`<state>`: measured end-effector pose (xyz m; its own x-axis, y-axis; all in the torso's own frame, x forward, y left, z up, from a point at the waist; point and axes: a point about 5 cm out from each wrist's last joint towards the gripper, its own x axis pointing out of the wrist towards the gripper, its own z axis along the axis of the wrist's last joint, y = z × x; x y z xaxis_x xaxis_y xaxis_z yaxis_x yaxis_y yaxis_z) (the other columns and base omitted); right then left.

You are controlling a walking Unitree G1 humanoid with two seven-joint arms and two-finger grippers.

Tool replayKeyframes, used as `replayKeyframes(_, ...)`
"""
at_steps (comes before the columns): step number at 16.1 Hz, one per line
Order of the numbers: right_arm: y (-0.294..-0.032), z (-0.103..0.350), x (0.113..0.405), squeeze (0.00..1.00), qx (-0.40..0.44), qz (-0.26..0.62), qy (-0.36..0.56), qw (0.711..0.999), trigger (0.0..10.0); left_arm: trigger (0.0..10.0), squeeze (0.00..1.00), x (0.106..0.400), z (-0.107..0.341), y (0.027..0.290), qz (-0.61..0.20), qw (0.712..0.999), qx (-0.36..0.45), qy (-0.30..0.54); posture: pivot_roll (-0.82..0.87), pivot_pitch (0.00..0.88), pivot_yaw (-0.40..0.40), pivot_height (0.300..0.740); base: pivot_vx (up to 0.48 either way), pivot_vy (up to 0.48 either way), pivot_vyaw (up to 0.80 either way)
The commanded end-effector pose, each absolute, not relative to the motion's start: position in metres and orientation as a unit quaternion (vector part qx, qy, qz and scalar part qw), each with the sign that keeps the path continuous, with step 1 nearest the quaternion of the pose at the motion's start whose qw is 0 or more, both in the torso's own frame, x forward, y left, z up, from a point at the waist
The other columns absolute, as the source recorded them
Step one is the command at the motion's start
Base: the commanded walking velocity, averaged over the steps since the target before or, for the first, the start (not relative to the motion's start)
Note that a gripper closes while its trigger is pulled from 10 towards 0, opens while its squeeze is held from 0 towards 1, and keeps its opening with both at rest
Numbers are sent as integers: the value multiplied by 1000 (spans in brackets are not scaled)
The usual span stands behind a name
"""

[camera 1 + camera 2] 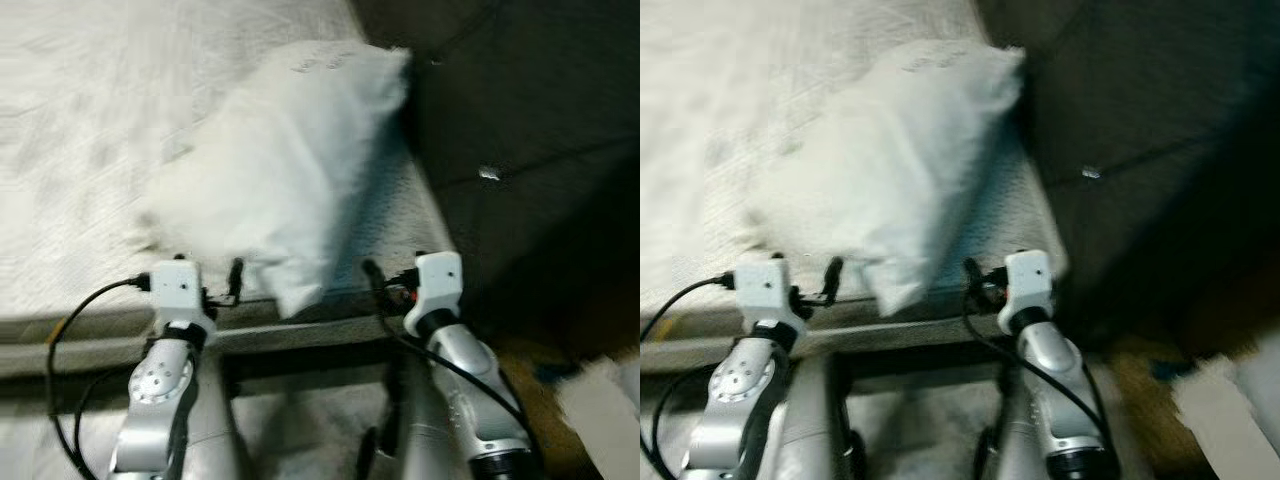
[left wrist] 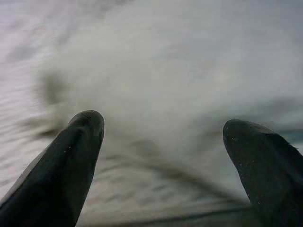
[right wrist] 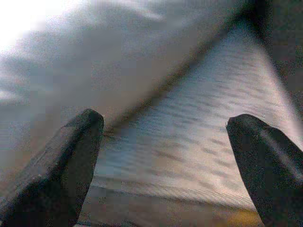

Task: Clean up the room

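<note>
A large white pillow (image 1: 290, 170) lies slanted on the bed's pale mattress (image 1: 80, 150), close to the mattress's right side. My left gripper (image 1: 215, 275) hovers at the near edge of the bed, just left of the pillow's lower corner. In the left wrist view its fingers (image 2: 80, 142) are spread open with the pillow (image 2: 180, 71) straight ahead. My right gripper (image 1: 385, 272) is on the other side of that corner, open over the quilted mattress (image 3: 199, 132), with the pillow (image 3: 94, 61) beside it. Neither gripper holds anything. The views are blurred.
A dark padded headboard or wall (image 1: 520, 130) rises along the right of the bed. The bed's dark frame edge (image 1: 300, 335) runs just below my wrists. On the floor at the lower right lies something pale and flat (image 1: 600, 400).
</note>
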<state>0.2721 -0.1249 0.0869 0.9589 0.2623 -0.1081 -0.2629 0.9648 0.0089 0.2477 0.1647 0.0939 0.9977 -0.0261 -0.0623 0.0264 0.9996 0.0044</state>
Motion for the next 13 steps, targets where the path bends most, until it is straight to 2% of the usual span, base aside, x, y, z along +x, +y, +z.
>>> replayKeyframes(1,-122,89,273,0,3,142,55,988,10000,10000,0,245,90,168,-8,999,4,42,46,146,-14,532,0,0,0)
replayKeyframes(6,-117,83,274,0,2,218,95,971,10000,10000,0,246,90,167,-8,999,10,43,49,145,-12,532,0,0,0)
replayKeyframes(9,-130,88,278,0,-8,255,106,961,10000,10000,0,245,90,169,-6,999,13,43,50,144,-6,532,0,0,0)
replayKeyframes(11,-137,97,279,0,1,289,125,949,10000,10000,0,244,90,170,-5,999,15,46,47,145,-3,532,0,0,0)
replayKeyframes(13,-137,108,269,0,-12,359,150,921,10000,10000,0,243,88,173,-4,998,22,55,43,142,7,532,0,0,0)
